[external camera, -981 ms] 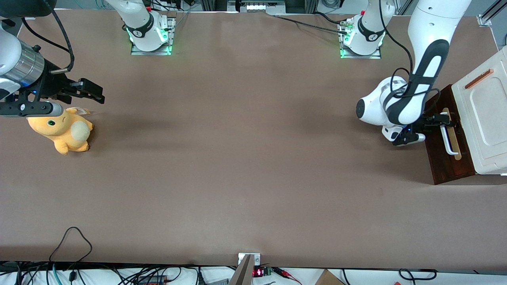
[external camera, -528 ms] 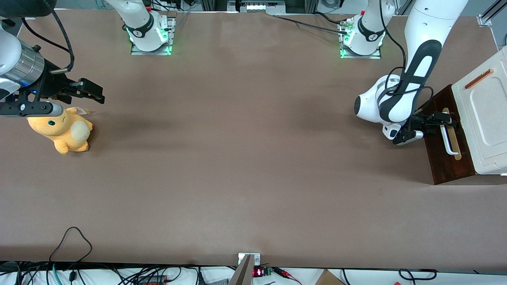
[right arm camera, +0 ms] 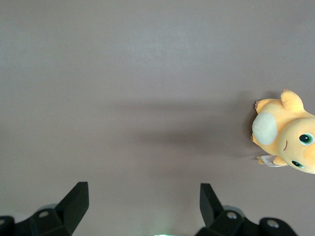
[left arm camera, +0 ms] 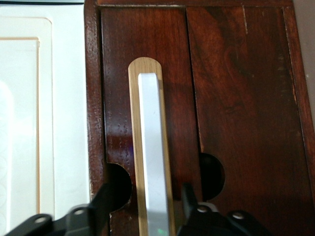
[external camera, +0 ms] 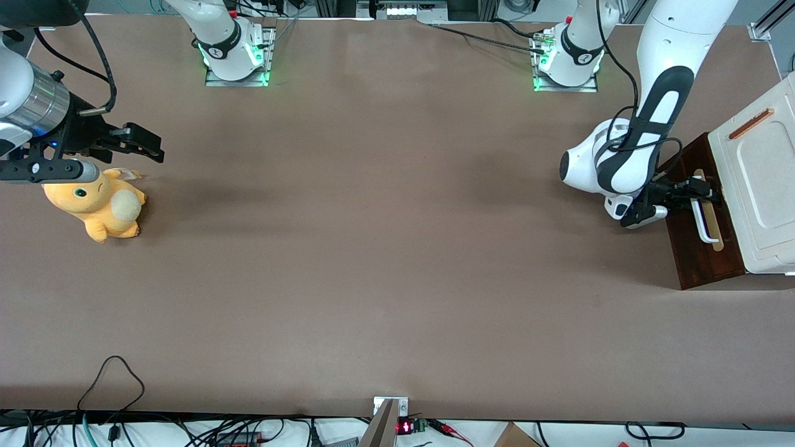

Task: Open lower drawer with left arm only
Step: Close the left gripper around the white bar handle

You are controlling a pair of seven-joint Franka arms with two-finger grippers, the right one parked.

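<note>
Lower drawer [external camera: 695, 236]: dark brown front at the working arm's end of the tabletop [external camera: 372, 248], under the cream cabinet top [external camera: 761, 186]; it looks closed, no pale interior showing.
Handle [left arm camera: 153, 157]: white bar on a tan strip [left arm camera: 135, 147], running along the drawer front.
Gripper [left arm camera: 147, 206]: the left arm [external camera: 627, 164] holds it at the handle; fingers [left arm camera: 106, 196] spread, one on each side of the bar; not clamped on anything.
Risk: if the fingers close off-centre they could pinch the strip's edge and slip off; pulling at an angle may jam the drawer or drag the whole cabinet across the tabletop.
</note>
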